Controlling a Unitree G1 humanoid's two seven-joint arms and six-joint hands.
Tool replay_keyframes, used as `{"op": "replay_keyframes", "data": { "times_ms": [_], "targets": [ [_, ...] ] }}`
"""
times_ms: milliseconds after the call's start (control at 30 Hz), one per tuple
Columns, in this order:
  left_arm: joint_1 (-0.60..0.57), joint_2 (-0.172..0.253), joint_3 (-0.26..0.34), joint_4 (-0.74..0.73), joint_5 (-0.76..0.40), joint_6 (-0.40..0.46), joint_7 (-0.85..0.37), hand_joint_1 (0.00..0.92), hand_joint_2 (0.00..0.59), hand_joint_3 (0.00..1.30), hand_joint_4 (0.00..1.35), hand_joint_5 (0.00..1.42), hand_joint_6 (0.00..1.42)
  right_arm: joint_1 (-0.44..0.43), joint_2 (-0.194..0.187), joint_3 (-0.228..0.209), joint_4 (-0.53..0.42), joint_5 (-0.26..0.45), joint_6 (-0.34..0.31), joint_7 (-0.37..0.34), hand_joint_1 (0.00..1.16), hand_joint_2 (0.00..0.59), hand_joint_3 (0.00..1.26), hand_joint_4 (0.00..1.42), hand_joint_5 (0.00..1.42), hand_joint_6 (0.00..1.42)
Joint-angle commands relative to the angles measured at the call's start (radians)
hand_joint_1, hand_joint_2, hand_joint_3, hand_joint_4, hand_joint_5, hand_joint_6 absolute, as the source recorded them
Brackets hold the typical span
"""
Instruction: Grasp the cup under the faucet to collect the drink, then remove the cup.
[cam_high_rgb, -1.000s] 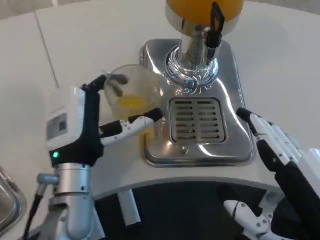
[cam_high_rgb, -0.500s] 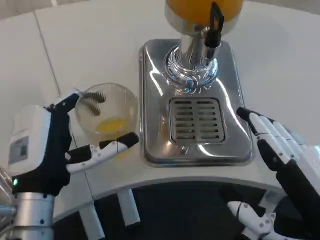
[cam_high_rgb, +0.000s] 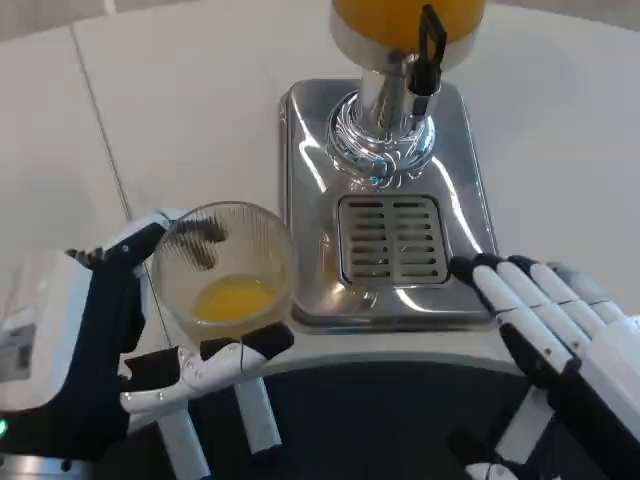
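A clear plastic cup (cam_high_rgb: 225, 275) with a little orange drink in its bottom is held by my left hand (cam_high_rgb: 120, 340) off the left side of the dispenser base, near the table's front edge. Two fingers show through the cup's far wall and the thumb (cam_high_rgb: 215, 362) lies under its near side. The faucet (cam_high_rgb: 430, 45) with its black lever hangs from the orange juice tank (cam_high_rgb: 400, 15) above the drip grille (cam_high_rgb: 392, 240). My right hand (cam_high_rgb: 560, 345) hovers open at the base's front right corner, fingers stretched out.
The shiny metal dispenser base (cam_high_rgb: 305, 150) takes up the table's middle. A seam (cam_high_rgb: 95, 105) runs down the white table on the left. The dark table edge lies right below both hands.
My left hand has carried the cup away from the dispenser, leftwards and then towards me. My right hand has shifted a little to the left, closer to the base's corner.
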Motion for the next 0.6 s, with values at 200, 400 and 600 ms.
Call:
{"op": "replay_keyframes", "data": {
  "times_ms": [200, 400, 600],
  "targets": [
    [0.151, -0.018, 0.057, -0.144, -0.012, -0.108, -0.03, 0.795, 0.0, 1.16, 1.22, 1.42, 1.42, 0.045, -0.001, -0.025, 0.04, -0.002, -0.153, -0.038, 0.21, 0.521, 0.0, 0.0, 0.0, 0.0],
    [0.199, -0.023, 0.091, -0.179, -0.039, -0.145, -0.078, 0.795, 0.0, 1.16, 1.22, 1.42, 1.42, 0.033, 0.012, -0.029, 0.08, -0.018, -0.221, -0.086, 0.14, 0.551, 0.0, 0.0, 0.0, 0.0],
    [0.264, -0.038, 0.103, -0.195, -0.044, -0.193, -0.1, 0.795, 0.0, 1.16, 1.22, 1.42, 1.42, 0.125, 0.055, -0.027, 0.097, -0.072, -0.312, -0.162, 0.13, 0.561, 0.0, 0.0, 0.0, 0.0]
  ]
}}
